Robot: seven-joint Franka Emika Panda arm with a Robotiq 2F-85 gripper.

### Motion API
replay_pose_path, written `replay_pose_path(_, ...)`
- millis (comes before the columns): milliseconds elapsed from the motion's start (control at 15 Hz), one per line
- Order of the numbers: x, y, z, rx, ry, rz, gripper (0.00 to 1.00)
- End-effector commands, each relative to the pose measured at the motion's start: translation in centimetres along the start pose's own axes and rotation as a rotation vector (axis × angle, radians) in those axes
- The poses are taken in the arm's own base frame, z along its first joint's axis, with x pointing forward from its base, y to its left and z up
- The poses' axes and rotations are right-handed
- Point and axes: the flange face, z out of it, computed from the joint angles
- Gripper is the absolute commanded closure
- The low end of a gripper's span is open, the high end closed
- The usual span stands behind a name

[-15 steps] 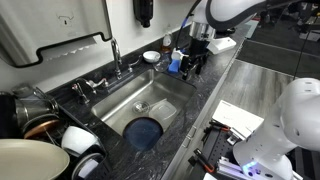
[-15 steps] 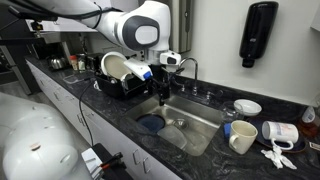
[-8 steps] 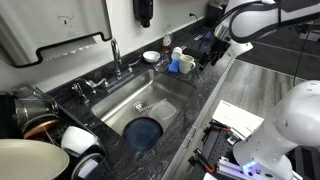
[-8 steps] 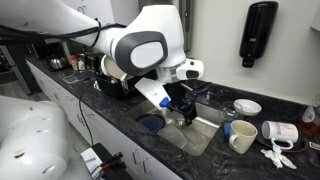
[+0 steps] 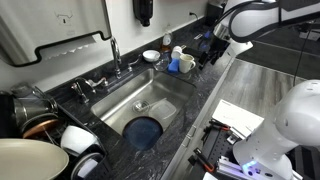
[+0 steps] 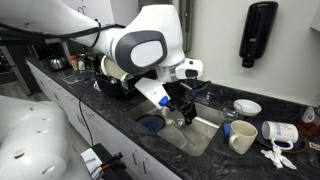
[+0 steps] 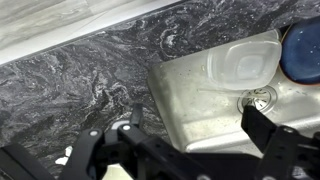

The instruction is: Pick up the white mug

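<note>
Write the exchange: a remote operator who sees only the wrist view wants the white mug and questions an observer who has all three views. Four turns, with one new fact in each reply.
Operator: My view shows dark counter and a large part of the sink. Where is my target?
Observer: In an exterior view the white mug lies on its side on a dark plate beyond the sink, with the hand off to one side.
Operator: Is anything crowding it?
Observer: Yes, a cream mug sits near it, on the side towards the hand. I cannot tell whether they touch.
</note>
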Motion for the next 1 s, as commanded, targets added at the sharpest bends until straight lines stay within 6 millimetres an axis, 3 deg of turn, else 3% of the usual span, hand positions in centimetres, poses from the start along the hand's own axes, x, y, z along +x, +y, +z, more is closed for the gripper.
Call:
replay_pose_path(0, 1.2, 3.0, 1.5, -0.065, -0.010, -0.020, 0.00)
replay_pose_path(333, 3.7, 5.5, 2.6, -0.090, 0.122, -0.104, 0.00)
replay_pose_path(667, 6.1, 8.2, 6.1, -0.084, 0.193, -0.064, 0.00)
replay_pose_path(933, 7.9, 8.6, 8.8, -0.055, 0.194, -0.036, 0.00)
